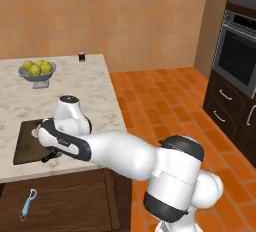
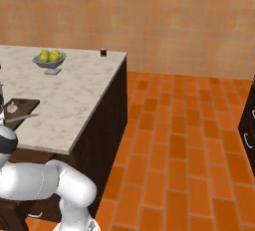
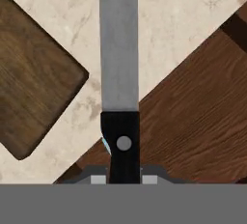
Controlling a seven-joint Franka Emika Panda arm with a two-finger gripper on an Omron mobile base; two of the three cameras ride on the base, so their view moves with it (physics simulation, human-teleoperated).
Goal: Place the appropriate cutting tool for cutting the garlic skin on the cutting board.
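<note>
While the gripper (image 3: 123,178) is clamping the knife (image 3: 119,49) by its handle, blade pointing toward 12 o'clock, the cutting board (image 3: 34,92) is lying at 9 o'clock.

Garlic (image 2: 12,107) occupies the cutting board's (image 2: 27,106) far end; near end open.

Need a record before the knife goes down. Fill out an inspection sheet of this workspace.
Surface: marble counter.
Job's things: knife held over the counter edge, beside the cutting board; garlic lies on the board.
Clutter: bowl of yellow-green fruit; small dark jar; blue-handled peeler in the open drawer below the counter.
Hand: hand shut on the knife's black handle.
Cables: nothing seen.
Surroundings: orange tile floor; wall oven.
</note>
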